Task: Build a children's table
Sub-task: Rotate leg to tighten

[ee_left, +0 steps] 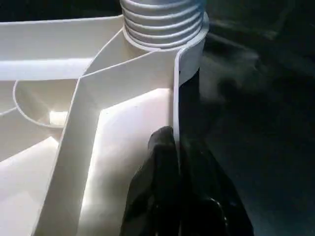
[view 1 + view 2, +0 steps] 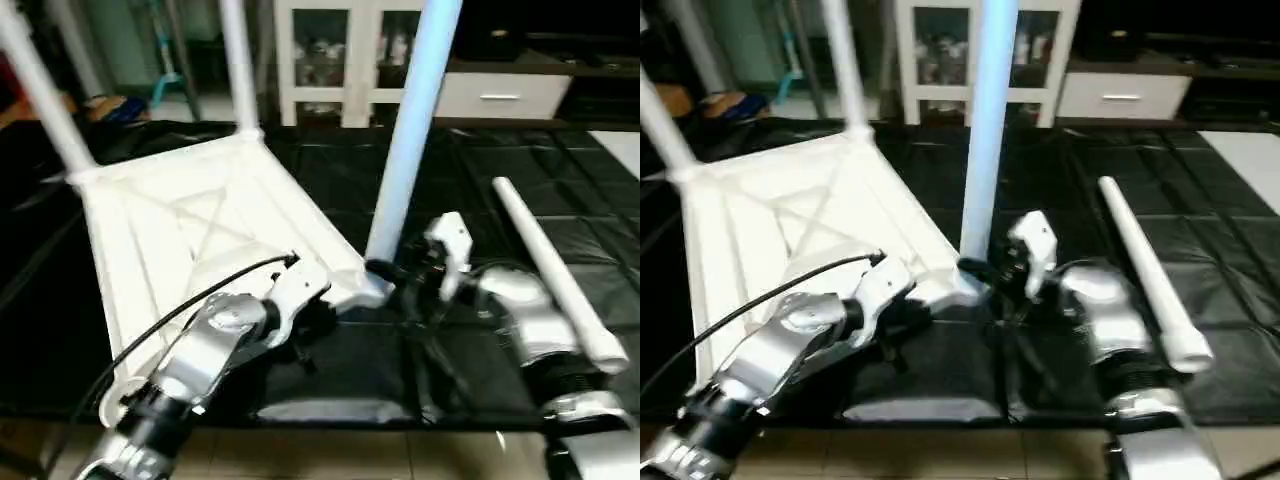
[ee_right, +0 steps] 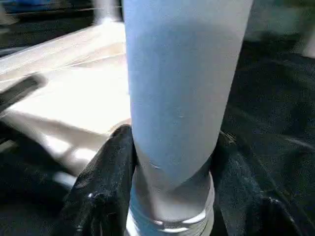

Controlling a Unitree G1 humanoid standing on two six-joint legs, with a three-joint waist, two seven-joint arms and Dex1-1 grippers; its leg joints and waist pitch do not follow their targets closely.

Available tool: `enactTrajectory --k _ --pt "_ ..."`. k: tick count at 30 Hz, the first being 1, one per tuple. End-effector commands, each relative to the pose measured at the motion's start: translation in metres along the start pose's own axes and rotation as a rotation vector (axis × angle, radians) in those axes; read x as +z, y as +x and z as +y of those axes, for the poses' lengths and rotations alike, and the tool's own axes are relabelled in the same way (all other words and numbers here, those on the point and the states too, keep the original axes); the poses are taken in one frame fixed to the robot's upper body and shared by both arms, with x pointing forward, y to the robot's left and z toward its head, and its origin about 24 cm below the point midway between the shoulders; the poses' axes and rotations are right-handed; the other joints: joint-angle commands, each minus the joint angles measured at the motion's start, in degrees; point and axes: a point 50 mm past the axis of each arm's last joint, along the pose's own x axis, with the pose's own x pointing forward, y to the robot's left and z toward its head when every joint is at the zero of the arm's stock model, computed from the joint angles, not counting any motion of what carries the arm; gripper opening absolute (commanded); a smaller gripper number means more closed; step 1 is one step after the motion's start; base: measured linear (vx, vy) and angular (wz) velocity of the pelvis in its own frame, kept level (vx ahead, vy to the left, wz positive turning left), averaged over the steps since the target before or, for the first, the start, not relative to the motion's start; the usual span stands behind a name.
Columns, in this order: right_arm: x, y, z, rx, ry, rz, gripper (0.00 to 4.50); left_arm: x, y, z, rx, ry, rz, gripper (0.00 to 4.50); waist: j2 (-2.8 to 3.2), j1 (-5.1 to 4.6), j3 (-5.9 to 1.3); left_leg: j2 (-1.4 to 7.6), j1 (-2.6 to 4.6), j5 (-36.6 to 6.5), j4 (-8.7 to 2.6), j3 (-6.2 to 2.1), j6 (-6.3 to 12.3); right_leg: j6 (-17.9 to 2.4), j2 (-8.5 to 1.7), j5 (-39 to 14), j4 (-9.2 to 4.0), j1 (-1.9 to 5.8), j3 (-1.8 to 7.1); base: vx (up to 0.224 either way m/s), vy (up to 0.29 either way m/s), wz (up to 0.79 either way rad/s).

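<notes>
Standing upright: leg [image 2: 412,130] in corner socket | right pincer [image 3: 170,162] apparently gripping base

White glass-door cabinet [image 2: 345,60], black floor mat [image 2: 500,200], white drawer unit [image 2: 500,95]

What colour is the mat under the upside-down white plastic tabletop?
Black; the mat under the tabletop shows best in the left eye view.

The white plastic square tabletop [image 2: 190,240] lies underside-up on the black floor mat [image 2: 330,370]. The left gripper [image 1: 178,162] clamps its near rim, just beside the corner socket [image 1: 165,29]. There the right gripper [image 3: 172,182] holds an upright white tapered tubular leg [image 2: 410,130]. To that gripper's right lies a loose white tubular leg [image 2: 555,270]; behind stands a white glass-door cabinet [image 2: 330,50].
</notes>
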Motion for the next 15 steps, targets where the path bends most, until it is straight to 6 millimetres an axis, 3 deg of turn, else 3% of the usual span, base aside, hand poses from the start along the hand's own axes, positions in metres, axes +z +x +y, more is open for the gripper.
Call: enactTrajectory --k 1,3,6,8,9,11,14,15 --pt "-0.019 0.001 -0.001 -0.125 0.007 0.096 1.89 0.010 0.006 -0.001 0.034 -0.015 -0.040 0.00 -0.45 -0.54 -2.61 1.85 0.80 -25.2 -4.47 -2.23 -0.06 -4.0 -2.80 -36.0 -6.34 1.36 0.64 0.000 0.000 0.00" --pt "-0.018 0.018 0.005 -0.272 0.031 0.076 1.88 0.017 0.012 0.007 0.156 -0.048 -0.040 0.00 -0.22 -1.21 -2.55 1.94 0.27 -26.2 -4.87 -2.67 -0.13 -4.1 -2.80 -34.4 -6.36 1.75 0.23 0.000 0.000 0.00" --pt "-0.013 0.039 0.017 -0.394 0.023 0.061 1.88 0.025 0.018 0.013 0.267 -0.066 -0.048 0.00 0.49 -2.93 -2.50 1.93 0.50 -31.6 -5.17 -3.65 -0.72 -4.3 -2.92 -33.1 -6.96 1.97 -1.09 0.000 0.000 0.00" --pt "-0.012 0.042 0.019 -0.412 0.025 0.057 1.88 0.027 0.019 0.013 0.277 -0.068 -0.052 0.00 0.58 -3.33 -2.60 2.00 0.44 -32.7 -5.34 -3.88 -0.82 -4.4 -2.99 -31.5 -7.02 2.24 -1.40 0.000 0.000 0.00" --pt "-0.010 0.047 0.024 -0.410 0.020 0.049 1.88 0.028 0.020 0.013 0.278 -0.065 -0.054 0.00 0.71 -3.52 -2.62 2.07 0.74 -33.5 -5.41 -3.83 -0.57 -5.0 -3.07 -29.6 -7.17 2.09 -1.30 0.000 0.000 0.00" --pt "-0.005 0.056 0.034 -0.350 0.024 0.020 1.88 0.028 0.020 0.011 0.266 -0.062 -0.064 0.00 0.12 -3.73 -2.50 1.99 0.53 -33.2 -5.41 -3.62 0.15 -5.9 -3.29 -28.7 -7.21 1.96 -1.12 0.000 0.000 0.00" --pt "0.001 0.060 0.045 -0.247 0.024 -0.032 1.88 0.026 0.018 0.011 0.248 -0.054 -0.066 0.00 0.10 -3.56 -2.55 2.00 0.46 -32.1 -5.37 -3.46 0.57 -6.4 -3.49 -28.3 -7.03 1.98 -0.76 0.000 0.000 0.00" --pt "0.004 0.060 0.046 -0.217 0.014 -0.055 1.88 0.024 0.016 0.011 0.238 -0.051 -0.065 0.00 0.40 -3.40 -2.60 2.03 0.35 -31.2 -5.40 -3.42 0.68 -6.8 -3.58 -27.4 -6.85 2.05 -0.54 0.000 0.000 0.00"
